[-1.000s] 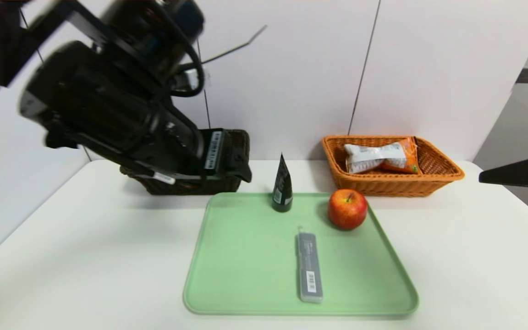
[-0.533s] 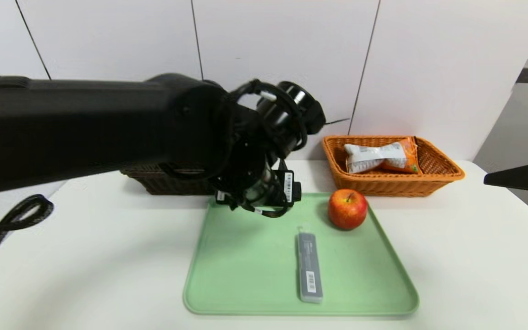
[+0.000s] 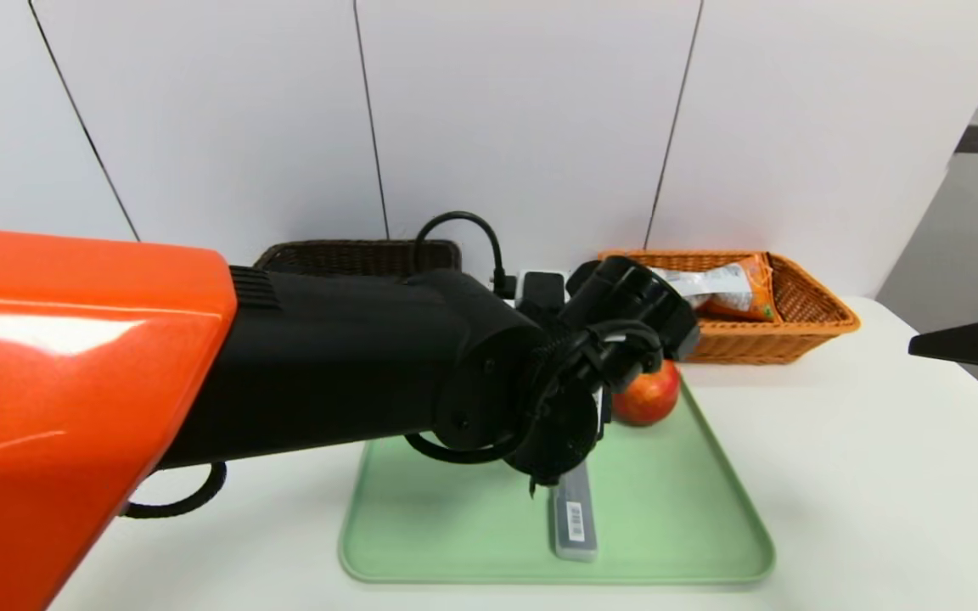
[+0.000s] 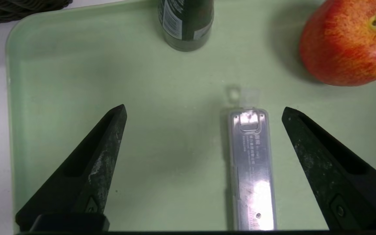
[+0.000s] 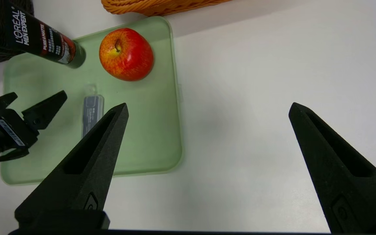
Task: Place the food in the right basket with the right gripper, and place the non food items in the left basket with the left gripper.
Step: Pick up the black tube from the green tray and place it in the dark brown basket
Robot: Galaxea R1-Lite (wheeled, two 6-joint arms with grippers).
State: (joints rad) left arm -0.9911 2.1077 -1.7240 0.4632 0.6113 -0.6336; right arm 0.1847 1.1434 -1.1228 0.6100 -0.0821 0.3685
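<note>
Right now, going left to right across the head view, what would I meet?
Left arm's orange shell, dark brown basket, grey case, apple, right tool. Left out for overlap: tray, orange-tan basket, snack packet and left tool, which hovers open above the tray.

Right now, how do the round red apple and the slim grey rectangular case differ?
The round red apple is rounded, the slim grey rectangular case long and flat. The apple bears a stem; the case bears printed text. Both sit on the green tray.
</note>
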